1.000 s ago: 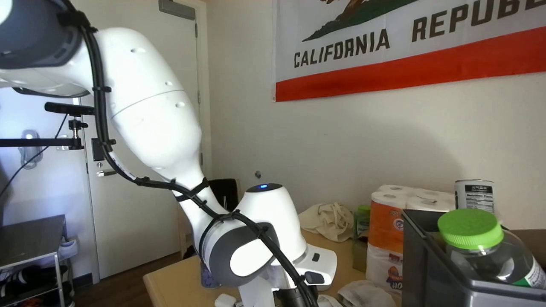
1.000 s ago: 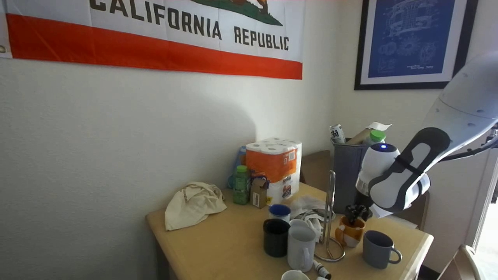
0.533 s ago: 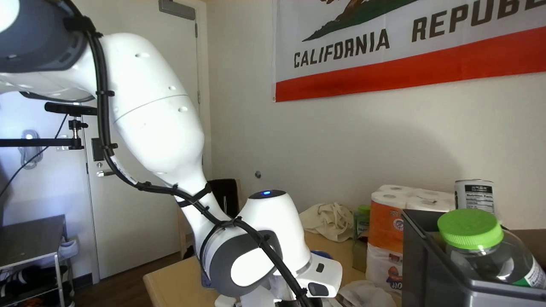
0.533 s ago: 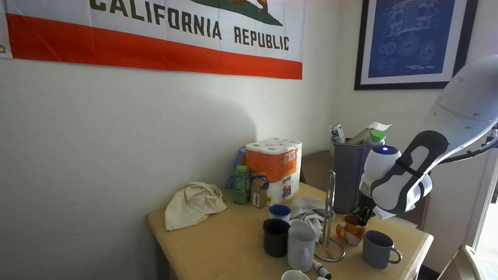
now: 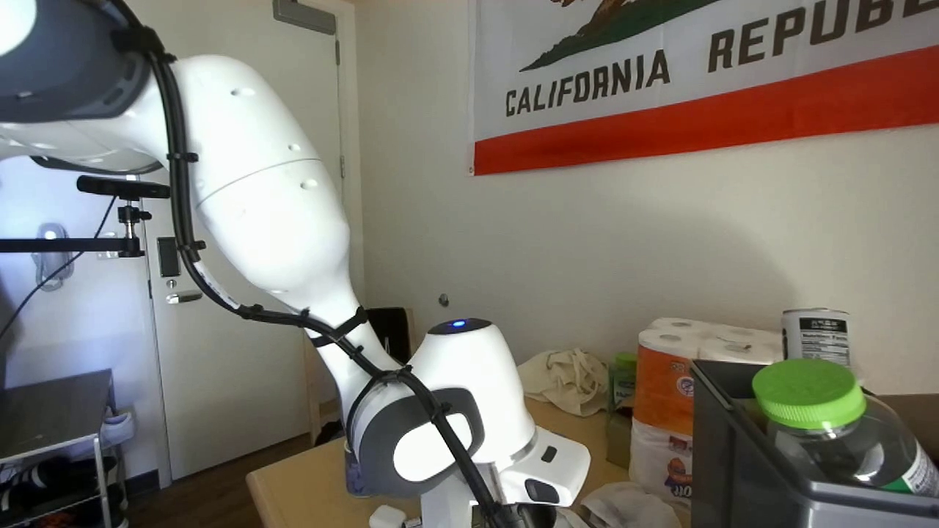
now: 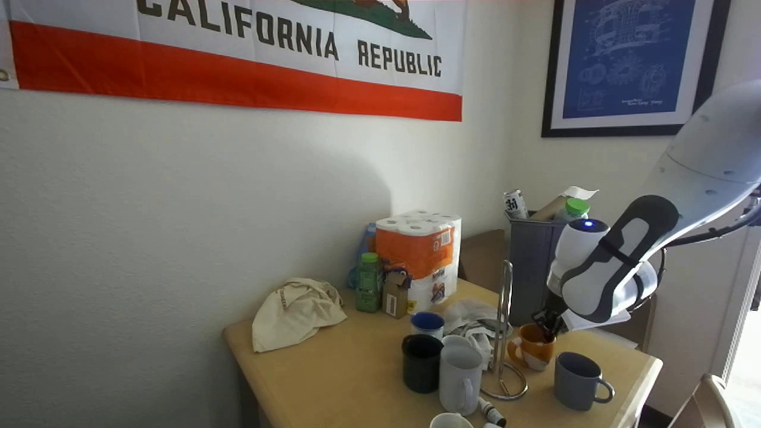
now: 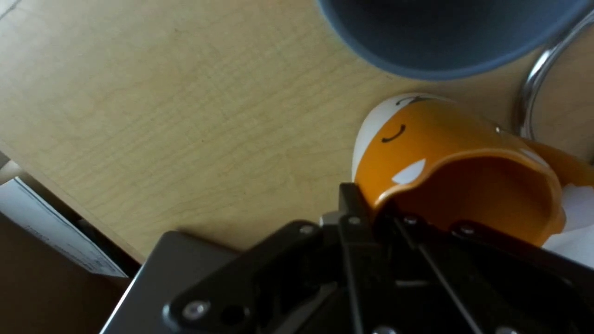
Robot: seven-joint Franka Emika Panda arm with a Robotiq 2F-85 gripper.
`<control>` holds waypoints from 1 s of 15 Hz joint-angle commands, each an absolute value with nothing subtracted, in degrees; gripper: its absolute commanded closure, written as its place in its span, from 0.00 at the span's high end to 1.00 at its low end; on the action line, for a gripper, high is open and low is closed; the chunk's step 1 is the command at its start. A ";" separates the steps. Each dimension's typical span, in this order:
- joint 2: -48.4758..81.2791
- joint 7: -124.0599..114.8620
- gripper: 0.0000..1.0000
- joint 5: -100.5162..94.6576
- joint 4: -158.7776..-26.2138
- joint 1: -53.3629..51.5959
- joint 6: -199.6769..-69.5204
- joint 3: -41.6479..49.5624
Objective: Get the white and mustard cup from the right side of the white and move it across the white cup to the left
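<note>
The white and mustard cup [image 6: 537, 351] stands near the table's right end in an exterior view, between the wire stand and the grey mug. In the wrist view the cup [image 7: 429, 125] shows its mouth and a drawn face. My gripper [image 7: 371, 206] is shut on its wall, with one finger outside and the other inside the mouth. From outside, the gripper [image 6: 550, 326] is seen coming down at a slant onto the rim. Whether the base touches the table I cannot tell. The plain white cup [image 6: 459, 383] is upright, left of the wire stand.
A grey mug [image 6: 575, 381] is close by on the right. The chrome wire stand [image 6: 505, 309] rises between the two cups. A black mug [image 6: 421, 365] and a blue-lined mug [image 6: 427, 324] stand by the white cup. Behind my gripper is a dark bin [image 6: 529, 267].
My gripper's jaws have come together on the cup's wall. The cup has shifted a little up and leftward in an exterior view, and the arm has moved slightly with it.
</note>
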State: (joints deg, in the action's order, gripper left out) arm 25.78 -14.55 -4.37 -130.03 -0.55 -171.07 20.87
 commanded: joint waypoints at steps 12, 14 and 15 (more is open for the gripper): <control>9.45 -24.34 0.02 -11.56 -130.80 -6.78 -159.53 28.47; 5.87 -25.07 0.02 -13.22 -130.54 -8.60 -157.29 29.83; 4.14 -25.72 0.02 -14.54 -130.32 -8.73 -155.97 29.77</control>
